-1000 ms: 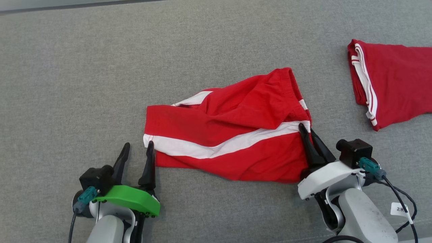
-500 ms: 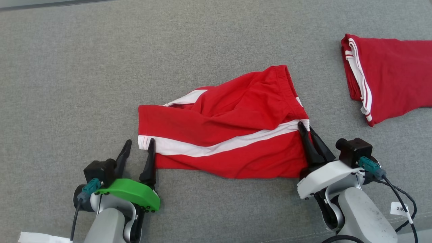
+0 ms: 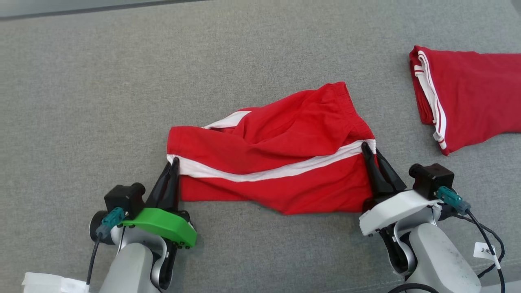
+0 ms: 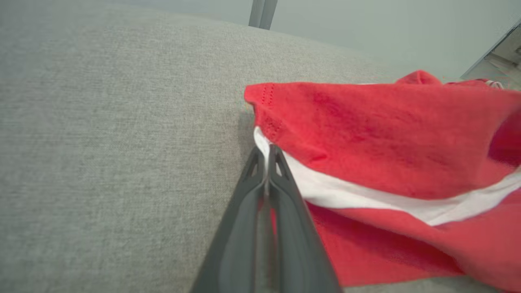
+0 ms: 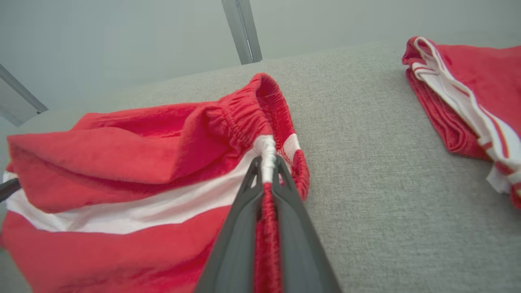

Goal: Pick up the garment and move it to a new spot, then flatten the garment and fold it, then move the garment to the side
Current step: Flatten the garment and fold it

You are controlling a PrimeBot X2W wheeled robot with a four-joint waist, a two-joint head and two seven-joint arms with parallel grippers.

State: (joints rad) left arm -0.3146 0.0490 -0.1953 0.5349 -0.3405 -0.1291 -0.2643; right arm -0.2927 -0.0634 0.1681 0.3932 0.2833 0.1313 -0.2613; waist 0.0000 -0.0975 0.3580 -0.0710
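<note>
Two pincers are on the cloth. The left pincer (image 3: 174, 162) is pressed together on the hem corner, right at the white stripe (image 3: 268, 174). The right pincer (image 3: 369, 149) is clamped on the end of the waistband (image 3: 353, 106), where the stripe meets it.

Risk no. 1: the L bite looks thin (only the stripe's edge sits between the tips in the wrist view). A lift or tug could let it slip, leaving the garment (image 3: 276, 142) hanging from the R side alone.

Risk no. 2: each pincer may have caught one layer only; can't tell. If so, the rest would prob. sag and bunch instead of spreading.

Also, pulling too far R could drag it onto the folded red piece (image 3: 476, 97).

Garment: red shorts w/ a white side stripe, lying mid-surface (image 3: 101, 81). The near side is strung btwn the pincers; the far part is rumpled w/ cloth folded over, so it isn't flat yet.
</note>
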